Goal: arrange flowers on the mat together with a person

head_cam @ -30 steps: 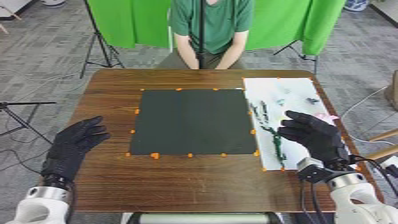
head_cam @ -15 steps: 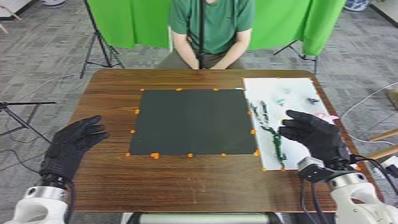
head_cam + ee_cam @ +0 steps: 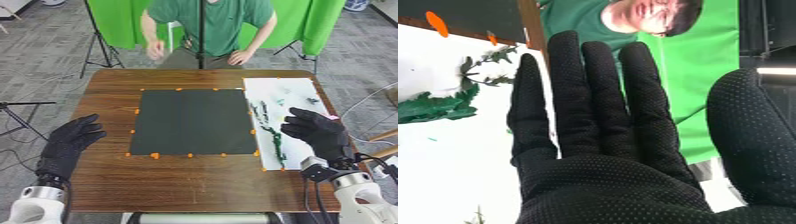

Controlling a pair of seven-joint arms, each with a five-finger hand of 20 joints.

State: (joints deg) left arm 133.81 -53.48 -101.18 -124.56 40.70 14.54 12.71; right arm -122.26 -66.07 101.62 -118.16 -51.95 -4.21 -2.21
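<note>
Right now, the fingers (image 3: 571, 90) of the right hand (image 3: 313, 129) and left hand (image 3: 71, 139) are relaxed and empty. Leafy stems (image 3: 277, 144) lie flat on the white sheet (image 3: 263, 88) beside the mat (image 3: 192, 122); their closeness could make one snag another when lifted.

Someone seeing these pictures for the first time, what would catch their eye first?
Probably the big dark mat mid-table, ringed by orange marks. Next, the black-gloved hands: the left hand at the table's left side, the right hand by the white sheet, where green sprigs lie.
</note>
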